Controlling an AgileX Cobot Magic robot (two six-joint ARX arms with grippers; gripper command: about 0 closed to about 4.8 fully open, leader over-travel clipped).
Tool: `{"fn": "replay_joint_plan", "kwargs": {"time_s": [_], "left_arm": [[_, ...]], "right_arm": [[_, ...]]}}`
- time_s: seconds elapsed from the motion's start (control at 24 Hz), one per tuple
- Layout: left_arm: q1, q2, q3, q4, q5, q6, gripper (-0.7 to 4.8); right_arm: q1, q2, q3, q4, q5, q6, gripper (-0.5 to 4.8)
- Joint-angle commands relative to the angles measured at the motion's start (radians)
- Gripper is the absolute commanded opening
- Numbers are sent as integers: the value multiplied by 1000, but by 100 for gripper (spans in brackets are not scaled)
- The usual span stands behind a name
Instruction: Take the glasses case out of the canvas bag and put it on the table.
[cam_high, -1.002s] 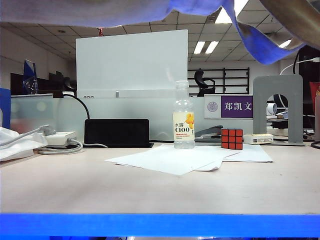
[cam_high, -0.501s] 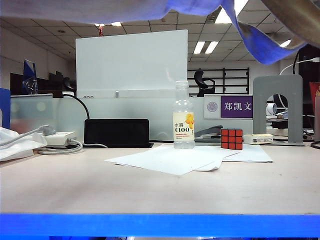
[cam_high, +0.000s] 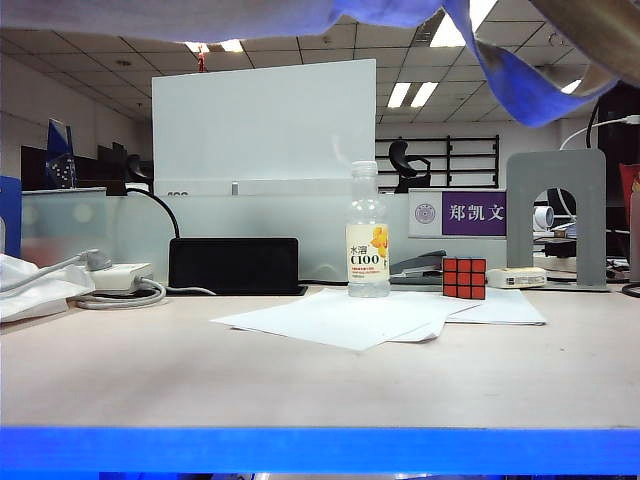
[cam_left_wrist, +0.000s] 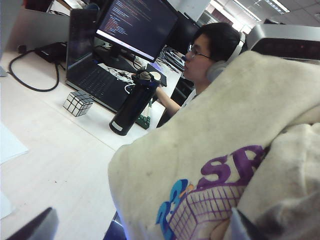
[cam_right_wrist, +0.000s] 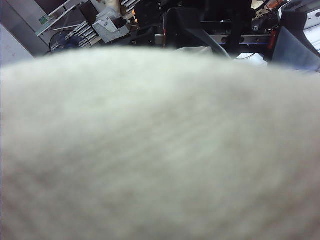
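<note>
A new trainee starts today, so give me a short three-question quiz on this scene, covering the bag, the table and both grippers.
1. True or false: on the table, the Rubik's cube stands left of the bottle.
2. What fills the right wrist view, hiding the right gripper? A. the canvas bag B. paper C. the bottle
3. In the left wrist view, how do the left gripper's fingers stand?

Key:
1. False, the cube stands to the bottle's right.
2. A.
3. Wide apart, with the bag's printed side between them. The glasses case shows in no view.
</note>
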Motion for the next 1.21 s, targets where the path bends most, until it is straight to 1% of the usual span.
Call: {"fn": "replay_joint_plan", "kwargs": {"time_s": [0.04, 0.25, 0.42, 0.54, 0.71, 0.79, 0.92, 0.96, 1.04, 1.13, 1.21], "left_arm": [[-22, -2, 3, 45, -11, -20, 467], [-88, -2, 3, 100, -64, -29, 467], [-123, -2, 3, 117, -67, -65, 467], [-123, -2, 3, 117, -24, -82, 467], [-88, -6, 3, 123, 25, -105, 466], [-64, -7, 4, 144, 48, -148, 466], [-19, -6, 4, 252, 95, -270, 466], [-18, -6, 4, 304, 110, -313, 466], [-18, -7, 5, 377, 115, -368, 466], [-18, -14, 5, 422, 110, -385, 466], [-18, -21, 6, 423, 100, -386, 466]], "right_arm": [[0, -2, 8, 38, -7, 4, 72], [0, 5, 8, 36, -7, 3, 72], [0, 8, 8, 36, -7, 3, 72], [0, 8, 8, 40, -7, 3, 72], [0, 8, 8, 41, -7, 4, 72], [0, 8, 8, 39, -9, 4, 72], [0, 8, 8, 40, -8, 4, 72], [0, 8, 8, 41, -6, 4, 72], [0, 8, 8, 42, -7, 4, 71], [0, 9, 8, 42, -7, 4, 71], [0, 10, 8, 42, -7, 4, 71]]}}
